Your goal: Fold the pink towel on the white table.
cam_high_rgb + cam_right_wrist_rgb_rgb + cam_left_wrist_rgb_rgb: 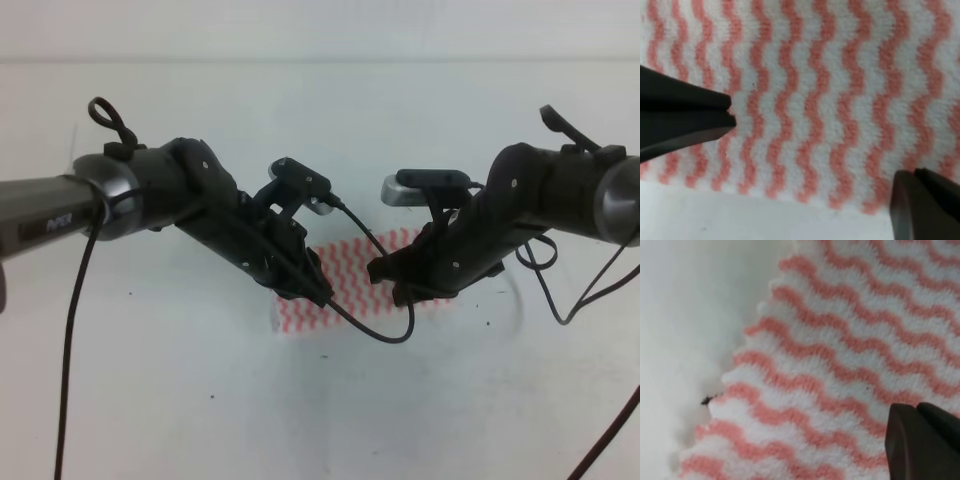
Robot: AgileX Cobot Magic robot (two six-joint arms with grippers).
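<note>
high: frontal, looks down, far | wrists: close, downward | shared: pink towel (345,285)

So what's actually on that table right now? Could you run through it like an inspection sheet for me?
Surface: white table, plain, with a few small dark specks.
Job's things: pink towel lies flat at the middle, largely hidden under both arms; no fold can be seen.
Clutter: nothing seen beyond a tiny dark speck at the towel's edge.
Grippers: right pincer is shut or nearly so, its two fingers together over the towel near its edge. Left pincer is low over the towel; only one dark finger shows, so open or shut cannot be told.
Cables: black cables hang from both arms; one loops across the towel.
Surroundings: a pale wall behind the table, nothing else seen.
</note>
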